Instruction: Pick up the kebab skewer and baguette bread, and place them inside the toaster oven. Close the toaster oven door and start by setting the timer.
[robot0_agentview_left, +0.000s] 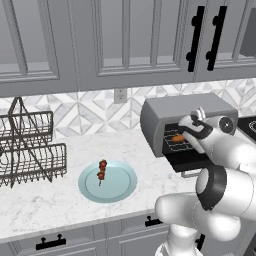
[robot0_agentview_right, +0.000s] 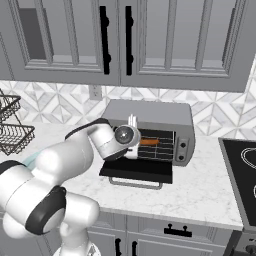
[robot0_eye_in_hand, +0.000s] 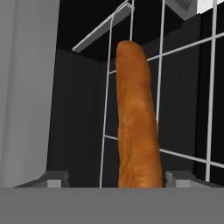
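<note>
Orange-brown baguette bread (robot0_eye_in_hand: 136, 122) lies on toaster oven (robot0_agentview_left: 165, 112) rack, between tool (robot0_eye_in_hand: 117, 178) tips, jaws apart w/ visible gaps. One baguette; one kebab skewer (robot0_agentview_left: 102, 170) on plate (robot0_agentview_left: 120, 192), well apart.

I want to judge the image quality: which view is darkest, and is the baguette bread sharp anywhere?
Hand view: darkest, black toaster oven interior, yet the baguette bread is evenly lit and slightly soft. Left base view: bright and even, kebab skewer small but distinct. Right base view: even light, bread a small orange streak on the rack.
</note>
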